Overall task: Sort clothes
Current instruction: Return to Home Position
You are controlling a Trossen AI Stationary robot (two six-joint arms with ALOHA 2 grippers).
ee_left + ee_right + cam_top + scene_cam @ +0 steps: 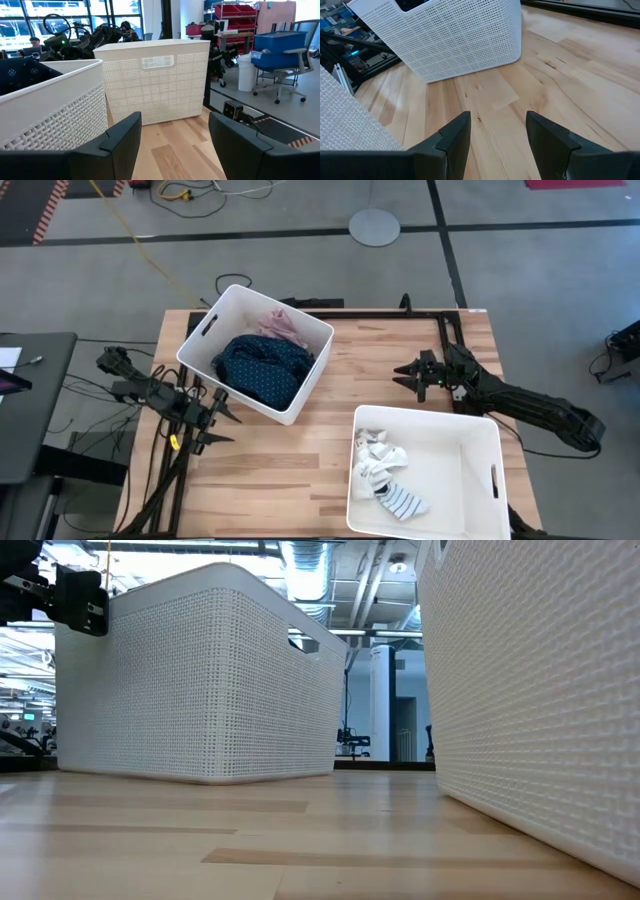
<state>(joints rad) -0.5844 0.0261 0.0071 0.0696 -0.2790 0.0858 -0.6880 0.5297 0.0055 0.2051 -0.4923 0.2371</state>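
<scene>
A navy dotted garment (262, 368) and a pink garment (283, 326) lie in the white bin (300, 402) at the table's far left. White, grey and striped socks (388, 473) lie in the white bin (478, 423) at the near right. My left gripper (225, 424) is open and empty at the table's left edge, beside the left bin. My right gripper (405, 376) is open and empty above the table, just beyond the right bin's far wall. The blue plaid shirt and black garment are not visible.
Bare wooden tabletop (330, 430) lies between the two bins. A black frame rail (400, 313) runs along the table's far edge. In the low view both bins' walls (200, 680) fill most of the picture.
</scene>
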